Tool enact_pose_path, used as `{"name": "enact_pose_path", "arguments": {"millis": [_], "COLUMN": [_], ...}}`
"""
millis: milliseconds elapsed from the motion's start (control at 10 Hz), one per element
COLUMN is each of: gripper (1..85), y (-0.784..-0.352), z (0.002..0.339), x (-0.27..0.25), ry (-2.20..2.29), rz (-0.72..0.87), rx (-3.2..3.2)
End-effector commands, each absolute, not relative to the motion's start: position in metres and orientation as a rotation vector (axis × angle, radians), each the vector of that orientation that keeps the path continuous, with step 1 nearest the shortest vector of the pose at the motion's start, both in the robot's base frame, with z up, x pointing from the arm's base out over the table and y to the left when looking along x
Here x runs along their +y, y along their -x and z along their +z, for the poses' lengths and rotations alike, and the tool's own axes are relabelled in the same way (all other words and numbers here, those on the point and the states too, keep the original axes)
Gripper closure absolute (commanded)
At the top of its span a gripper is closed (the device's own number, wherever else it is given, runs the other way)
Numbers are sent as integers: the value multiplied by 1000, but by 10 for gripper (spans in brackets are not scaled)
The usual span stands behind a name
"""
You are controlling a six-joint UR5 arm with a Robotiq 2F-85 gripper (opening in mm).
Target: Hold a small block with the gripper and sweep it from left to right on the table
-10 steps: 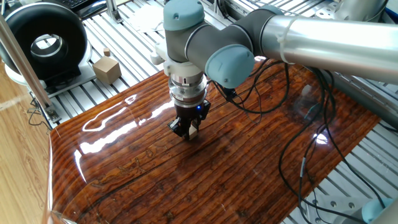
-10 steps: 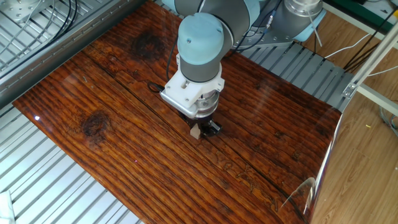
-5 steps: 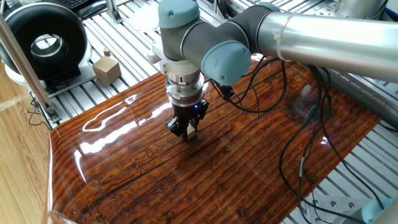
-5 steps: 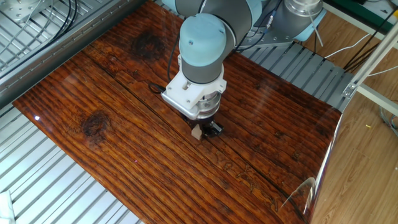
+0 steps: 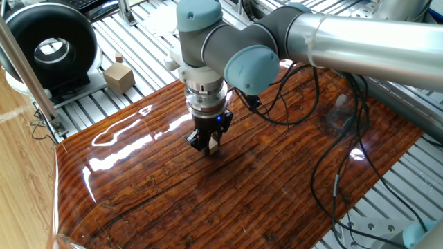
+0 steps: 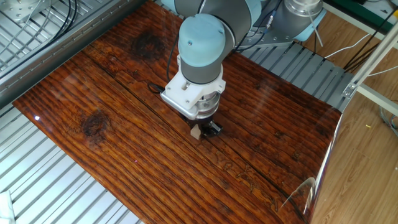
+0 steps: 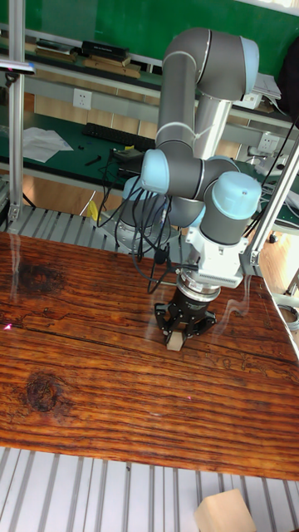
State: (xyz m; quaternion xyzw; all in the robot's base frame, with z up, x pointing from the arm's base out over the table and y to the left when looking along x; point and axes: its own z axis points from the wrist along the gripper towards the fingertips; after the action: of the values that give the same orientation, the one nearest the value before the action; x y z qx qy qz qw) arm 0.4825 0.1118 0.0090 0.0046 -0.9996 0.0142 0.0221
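Pinching the tiny pale tan wooden cube [image 7: 174, 342] between its fingertips, the black two-fingered hand [image 7: 180, 331] points straight down near the middle of the glossy reddish-brown wood-grain bench [image 7: 100, 416]. The cube sits directly under the hand, seemingly touching the surface. The sweep probably runs along the bench's long side, where bare board lies open on both sides.

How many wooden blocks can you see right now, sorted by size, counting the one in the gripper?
Small tan cube held in the gripper: 1, the small block, down at the table.
Larger tan cube: 1, sitting off the board on the aluminium frame.
Small tan block behind it: 1.
Total: 3
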Motion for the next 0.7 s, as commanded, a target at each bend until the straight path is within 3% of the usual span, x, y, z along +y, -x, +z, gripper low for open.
{"name": "enact_pose_path", "arguments": {"millis": [0, 600], "gripper": [847, 847], "y": [-483, -485], "z": [8, 5], "x": [111, 111], "ry": [-10, -10], "rz": [24, 22], "rx": [-3100, -3107]}}
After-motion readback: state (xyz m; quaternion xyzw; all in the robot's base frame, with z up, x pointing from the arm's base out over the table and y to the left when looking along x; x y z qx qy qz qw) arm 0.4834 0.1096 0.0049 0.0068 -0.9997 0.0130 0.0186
